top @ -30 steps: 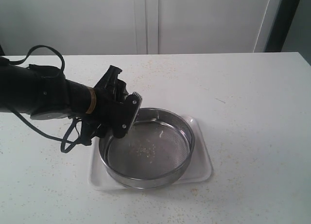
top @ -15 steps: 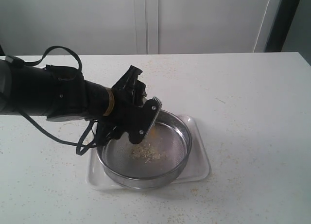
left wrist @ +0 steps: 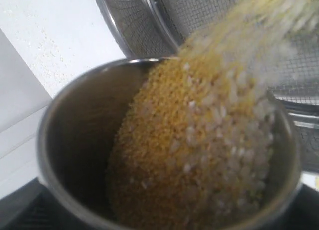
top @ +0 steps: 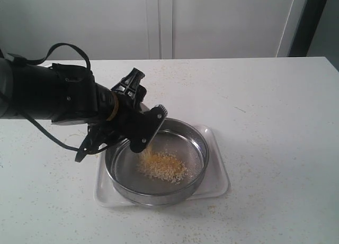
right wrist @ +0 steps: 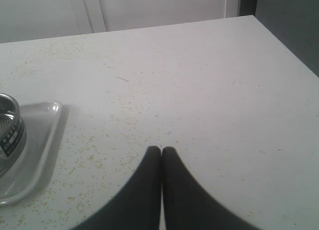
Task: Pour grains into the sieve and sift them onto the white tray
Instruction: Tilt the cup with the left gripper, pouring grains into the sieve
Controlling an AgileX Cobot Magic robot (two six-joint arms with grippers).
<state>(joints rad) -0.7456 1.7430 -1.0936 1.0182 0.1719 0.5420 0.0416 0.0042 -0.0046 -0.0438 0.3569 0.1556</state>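
Note:
My left gripper (top: 147, 126) is shut on a small steel cup (left wrist: 65, 140), tipped steeply over the far-left rim of the sieve (top: 200, 142). Yellow and whitish grains (left wrist: 199, 155) slide out of the cup in a blurred stream. They form a heap of grains (top: 161, 167) on the grey mesh. The sieve sits inside the white tray (top: 220, 176). In the exterior view the gripper hides the cup. My right gripper (right wrist: 161, 149) is shut on nothing above bare tabletop, to the right of the tray (right wrist: 42, 140) and the sieve's wall (right wrist: 10, 132); the exterior view does not show it.
Stray grains are scattered over the white tabletop (top: 265, 122), thickest around the tray. White cabinet doors (top: 159, 21) stand behind the table's far edge. The table's right corner (right wrist: 256, 18) shows in the right wrist view.
The left wrist has tipped the cup further over the sieve. The few grains on the mesh have grown into a heap. The sieve and tray have hardly moved.

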